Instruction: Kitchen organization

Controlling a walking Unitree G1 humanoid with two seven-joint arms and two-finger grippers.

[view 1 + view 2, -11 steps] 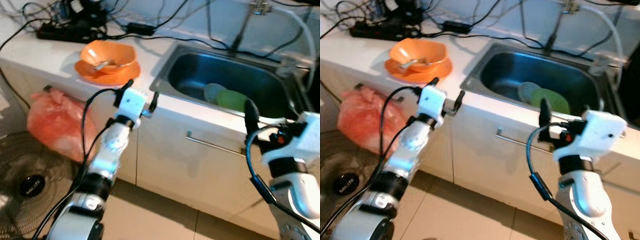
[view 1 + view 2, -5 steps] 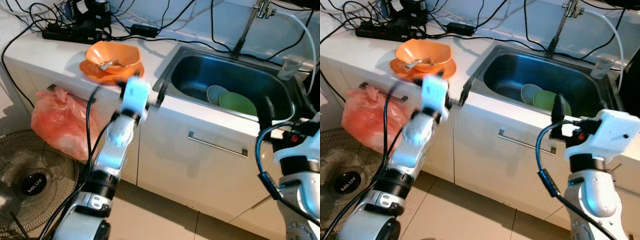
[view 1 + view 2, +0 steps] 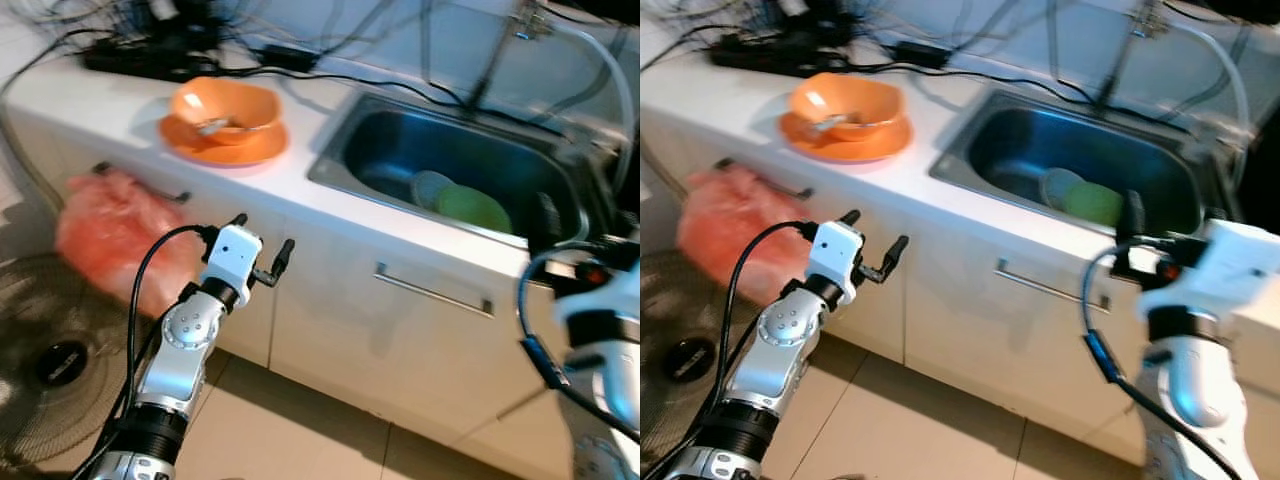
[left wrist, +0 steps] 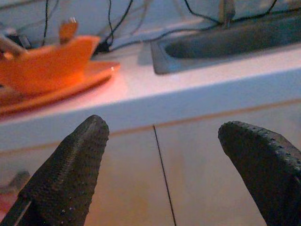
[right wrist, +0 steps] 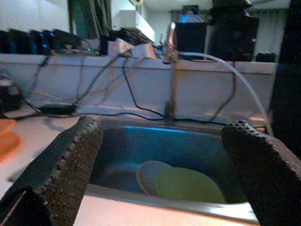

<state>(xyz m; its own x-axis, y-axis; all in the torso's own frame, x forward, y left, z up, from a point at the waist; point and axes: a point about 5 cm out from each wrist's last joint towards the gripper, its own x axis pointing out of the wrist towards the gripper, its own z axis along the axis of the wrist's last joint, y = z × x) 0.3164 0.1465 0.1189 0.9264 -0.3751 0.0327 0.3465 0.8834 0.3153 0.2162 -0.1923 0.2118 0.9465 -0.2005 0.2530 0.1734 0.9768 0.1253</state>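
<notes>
Left gripper (image 3: 260, 250) hangs in front of the white cabinet (image 3: 330, 320), below the counter (image 3: 120, 110) edge and left of the sink (image 3: 345, 165), its two black fingers spread with nothing between them; in the left wrist view the pads (image 4: 70, 174) are knobbly and tapered. Right gripper (image 5: 160, 188) hovers at the sink's front right corner, its fingers also spread and empty, the same dimpled black rubber.

Set into the white counter, the sink is a rectangular steel basin. In it lie a pale round plate (image 3: 428, 186) and a green round plate (image 3: 470, 207), overlapping, the green one to the right. Behind the sink stand a tap (image 5: 170, 70) and a clear hose (image 5: 244, 89).

Left of the sink, on the counter, an orange bowl (image 3: 225, 105) sits on an orange plate (image 3: 225, 145); a metal utensil lies in the bowl. Black cables (image 3: 300, 60) trail behind. Below, left of the sink, a crumpled orange plastic bag (image 3: 105, 235) hangs at a cabinet handle, with a round fan (image 3: 55, 370) on the floor.
</notes>
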